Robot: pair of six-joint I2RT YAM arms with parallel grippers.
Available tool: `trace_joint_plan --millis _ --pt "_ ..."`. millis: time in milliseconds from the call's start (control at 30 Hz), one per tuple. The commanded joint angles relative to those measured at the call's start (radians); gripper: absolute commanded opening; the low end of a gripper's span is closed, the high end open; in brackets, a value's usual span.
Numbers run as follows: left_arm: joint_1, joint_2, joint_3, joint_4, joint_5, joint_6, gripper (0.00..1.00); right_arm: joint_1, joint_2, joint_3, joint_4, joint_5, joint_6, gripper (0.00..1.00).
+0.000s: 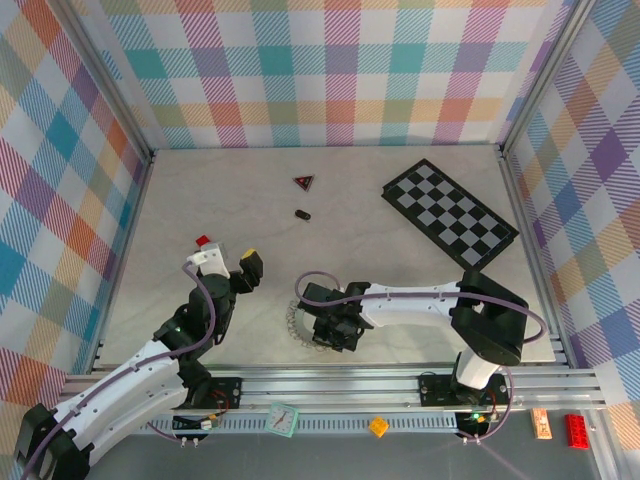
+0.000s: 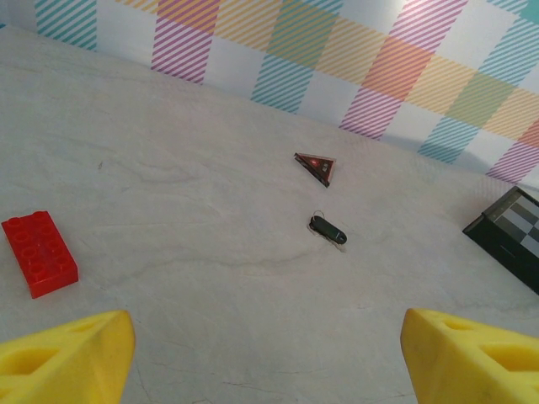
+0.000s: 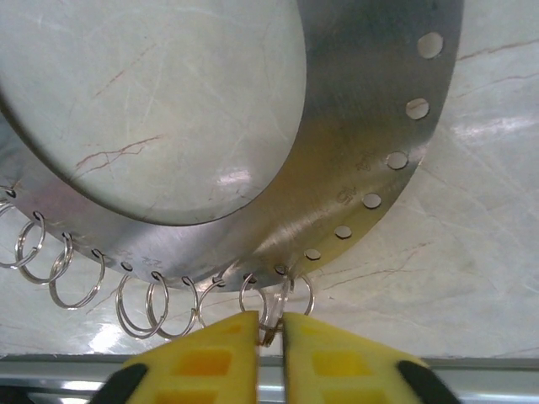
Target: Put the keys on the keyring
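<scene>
The keyring [image 3: 370, 109] is a broad, flat, silvery metal ring with a row of holes along its rim, lying on the pale table near the front edge [image 1: 296, 322]. The keys [image 3: 149, 300] are small silvery wire loops hanging from those holes as a fringe. My right gripper [image 3: 270, 332] is down at the ring's near rim [image 1: 326, 330], its yellow fingers pinched on one loop [image 3: 280, 300] of the fringe. My left gripper [image 2: 268, 349] hovers open over bare table at the left [image 1: 228, 262], with nothing between its fingers.
A red brick [image 2: 39, 252] lies just left of the left gripper. Farther back are a dark red triangle [image 2: 317, 166], a small black oval piece [image 2: 328, 229] and a black-and-white chequered board [image 1: 450, 212]. The aluminium rail [image 1: 350, 385] runs just in front of the keyring.
</scene>
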Motion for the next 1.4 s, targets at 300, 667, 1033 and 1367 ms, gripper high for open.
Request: trace_joint_plan --millis 300,667,1033,1367 --pt "0.013 0.01 0.0 -0.015 -0.003 -0.013 0.82 -0.088 -0.041 0.052 -0.242 0.063 -0.208 0.0" --pt "0.012 0.087 0.026 -0.013 0.019 -0.01 0.82 -0.207 -0.018 0.046 -0.297 0.028 -0.521 0.11" --pt "0.012 0.252 0.198 -0.3 0.298 -0.136 0.75 -0.298 -0.068 0.186 -0.374 0.142 -0.745 0.36" --pt "0.012 0.628 0.384 -0.419 0.611 -0.427 0.55 -0.4 -0.194 0.071 -0.244 0.148 -0.814 0.35"
